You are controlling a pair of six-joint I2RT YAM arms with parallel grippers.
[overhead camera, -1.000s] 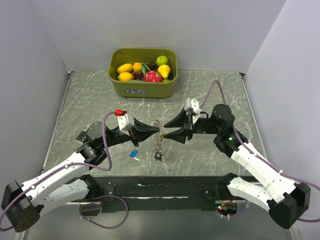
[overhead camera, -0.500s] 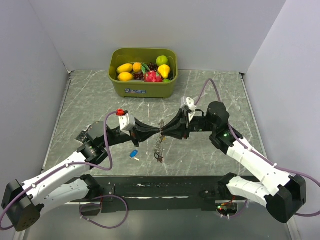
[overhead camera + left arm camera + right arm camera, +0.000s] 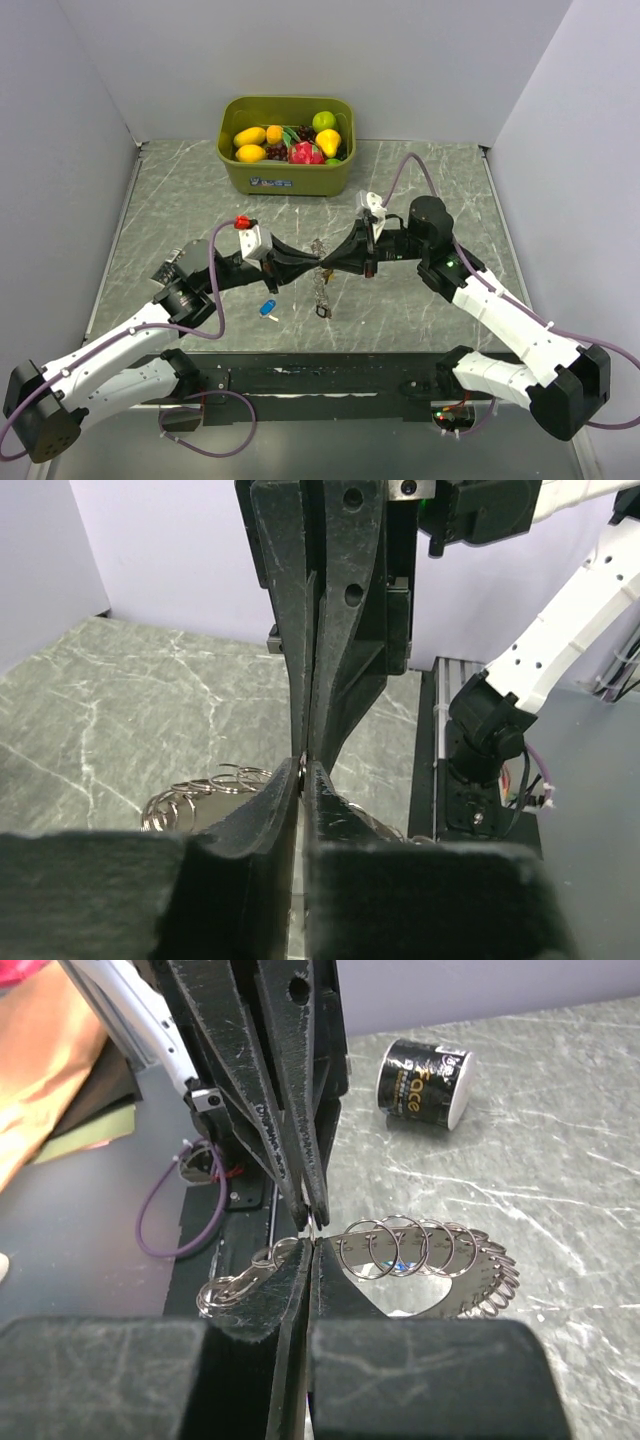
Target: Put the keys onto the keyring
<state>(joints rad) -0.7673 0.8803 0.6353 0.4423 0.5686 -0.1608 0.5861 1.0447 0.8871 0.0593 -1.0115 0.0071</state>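
The keyring (image 3: 320, 280) hangs in mid-air over the middle of the table as a floppy string of silvery rings, with a small dark tag (image 3: 321, 313) at its bottom. My left gripper (image 3: 315, 263) and right gripper (image 3: 327, 264) meet tip to tip at its upper part. In the left wrist view my left gripper (image 3: 303, 765) pinches a ring wire, and several rings of the keyring (image 3: 200, 790) spill to the left. My right gripper (image 3: 311, 1240) is shut on the keyring (image 3: 420, 1250). A blue-headed key (image 3: 267, 308) lies on the table below my left gripper.
A green bin (image 3: 285, 178) of toy fruit stands at the back centre. A black cylinder with white lettering (image 3: 424, 1082) lies on the table behind my left arm. The black base rail (image 3: 320, 380) runs along the near edge. White walls close in three sides.
My right gripper was already at the hanging keyring and closed from open to shut on it. My left gripper stayed in place with the keyring.
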